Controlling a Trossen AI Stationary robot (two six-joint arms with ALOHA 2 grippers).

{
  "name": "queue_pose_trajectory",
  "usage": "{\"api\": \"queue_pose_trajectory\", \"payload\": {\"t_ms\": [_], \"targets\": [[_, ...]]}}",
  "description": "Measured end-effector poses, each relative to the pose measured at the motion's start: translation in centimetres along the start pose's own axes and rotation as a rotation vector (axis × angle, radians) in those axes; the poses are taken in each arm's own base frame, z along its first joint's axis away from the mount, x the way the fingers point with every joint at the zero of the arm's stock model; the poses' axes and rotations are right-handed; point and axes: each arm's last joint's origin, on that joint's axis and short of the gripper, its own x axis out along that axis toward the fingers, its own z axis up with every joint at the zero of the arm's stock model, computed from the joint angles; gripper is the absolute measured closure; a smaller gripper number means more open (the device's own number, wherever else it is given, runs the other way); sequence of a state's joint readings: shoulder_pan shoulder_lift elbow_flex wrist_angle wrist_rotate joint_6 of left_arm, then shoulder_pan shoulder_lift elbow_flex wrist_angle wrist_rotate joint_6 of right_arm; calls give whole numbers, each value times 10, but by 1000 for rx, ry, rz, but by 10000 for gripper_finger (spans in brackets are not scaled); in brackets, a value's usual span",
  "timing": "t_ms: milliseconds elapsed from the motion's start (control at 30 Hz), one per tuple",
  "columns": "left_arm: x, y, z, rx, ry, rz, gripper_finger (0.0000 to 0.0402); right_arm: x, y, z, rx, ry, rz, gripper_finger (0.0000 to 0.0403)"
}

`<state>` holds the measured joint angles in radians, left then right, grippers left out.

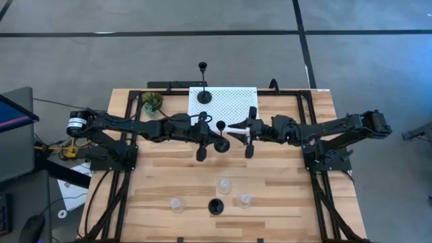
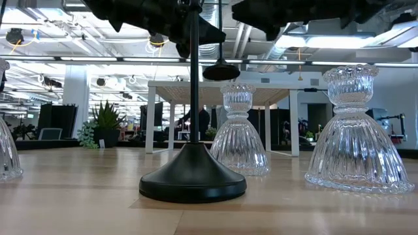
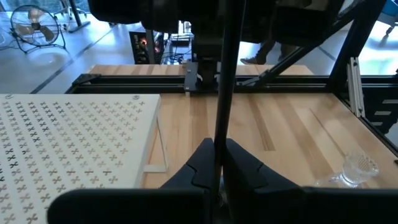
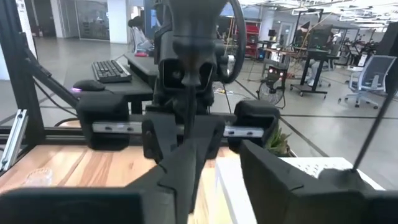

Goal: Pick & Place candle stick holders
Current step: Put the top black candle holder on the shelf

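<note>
Holder in play: black candle stick holder (image 3: 224,81), thin stem standing upright btw the two grippers, up off the table (image 1: 283,202) near the middle, just in front of the white rack (image 1: 236,101)
Left gripper (image 3: 219,158): fingers pinched tight on that stem, low down on it. Arm reaches in from the left side to table centre
Right gripper (image 4: 227,168): facing the left one nose to nose, fingers apart w/ a visible gap. The stem runs down right by one finger, but I can't see it clamped, so I'd say it has hold of nothing
Holder vs grippers: stem sits in the left one's pinch. Right one is just beside it on the opposite side
2nd black holder (image 1: 204,96): standing on the rack, back of the table, apart from both grippers
3rd black holder (image 1: 216,206): upright on the wood at the front edge, well clear of the arms
Glass holders: three clear ones at the front. One (image 1: 224,183) is closest to the grippers, one (image 1: 177,204) sits left of the 3rd black holder and one (image 1: 245,200) right of it, all upright
Plant (image 1: 152,102): small green one, back left by the rack's corner
</note>
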<state>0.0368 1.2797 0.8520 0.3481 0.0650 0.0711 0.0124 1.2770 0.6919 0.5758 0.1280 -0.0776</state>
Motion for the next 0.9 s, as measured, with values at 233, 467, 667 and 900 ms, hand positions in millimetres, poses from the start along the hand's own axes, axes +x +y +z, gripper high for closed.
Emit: {"api": "queue_pose_trajectory", "payload": {"t_ms": [233, 467, 667, 900], "targets": [[0, 0, 1, 1, -9, 1, 389, 20, 4, 1, -2, 16, 7, 243], [0, 0, 1, 3, -10, 1, 388, 34, 11, 0, -4, 28, 26, 234], [0, 0, 1, 3, -10, 2, 388, 35, 13, 1, -4, 24, 29, 278], [0, 0, 1, 6, -9, 3, 388, 35, 13, 1, -9, 23, 29, 387]]}}
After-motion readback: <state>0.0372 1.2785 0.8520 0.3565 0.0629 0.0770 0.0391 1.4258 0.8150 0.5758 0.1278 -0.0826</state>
